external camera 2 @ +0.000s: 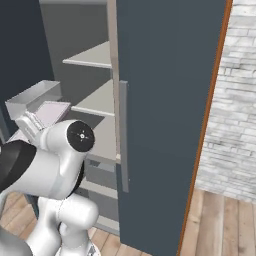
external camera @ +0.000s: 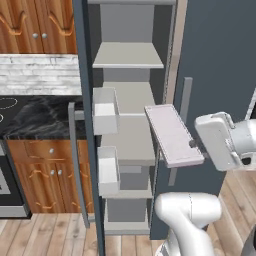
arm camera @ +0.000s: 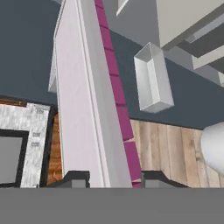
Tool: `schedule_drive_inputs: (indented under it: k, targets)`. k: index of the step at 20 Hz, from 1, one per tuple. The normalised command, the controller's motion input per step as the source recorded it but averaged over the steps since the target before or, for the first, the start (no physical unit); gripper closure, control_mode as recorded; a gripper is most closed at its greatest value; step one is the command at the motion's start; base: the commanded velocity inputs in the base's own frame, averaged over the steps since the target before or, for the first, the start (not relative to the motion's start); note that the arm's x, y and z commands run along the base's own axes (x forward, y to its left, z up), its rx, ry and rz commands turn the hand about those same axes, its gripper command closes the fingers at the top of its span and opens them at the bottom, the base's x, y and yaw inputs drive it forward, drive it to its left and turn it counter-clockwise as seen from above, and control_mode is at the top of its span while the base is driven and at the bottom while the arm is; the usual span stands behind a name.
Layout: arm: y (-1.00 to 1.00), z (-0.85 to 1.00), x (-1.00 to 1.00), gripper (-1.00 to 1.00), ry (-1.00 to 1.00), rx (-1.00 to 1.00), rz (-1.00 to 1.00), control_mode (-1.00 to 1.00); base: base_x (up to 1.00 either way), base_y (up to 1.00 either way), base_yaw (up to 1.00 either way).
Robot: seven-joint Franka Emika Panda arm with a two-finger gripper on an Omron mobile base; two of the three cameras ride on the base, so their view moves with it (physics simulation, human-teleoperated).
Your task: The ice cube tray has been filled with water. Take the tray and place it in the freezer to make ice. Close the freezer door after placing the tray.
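Freezer [external camera: 127, 100] is standing open, grey shelves and white bins [external camera: 106, 111] showing, freezer door [external camera: 84, 125] swung out left. Ice cube tray [external camera: 172, 134] is hanging level in the air just outside the shelves, in front of the opening. Gripper [arm camera: 114, 178] is pinching the tray's near edge, fingers [arm camera: 75, 179] pressing either side.

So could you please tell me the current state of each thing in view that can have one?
ice cube tray: held in the air in front of the open freezer, not yet on a shelf.
end effector: shut on the ice cube tray's edge.
freezer: open, shelves exposed.
freezer door: swung open.
wider door: closed.
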Motion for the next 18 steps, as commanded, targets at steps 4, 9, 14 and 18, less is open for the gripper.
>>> schedule_drive_inputs:
  k: [4,9,14,18]
  targets:
    - [0.15,0.8,0.41,1.0,-0.07,-0.04,-0.16,-1.0,0.0,0.0,0.0]
    - [0.06,0.83,0.36,1.0,-0.03,0.0,-0.15,-1.0,0.0,0.0,0.0]
    - [0.0,0.53,0.62,1.0,0.0,0.0,-0.11,-1.0,0.0,0.0,0.0]
    - [0.07,0.05,0.87,1.0,0.0,0.0,-0.16,-1.0,0.0,0.0,0.0]
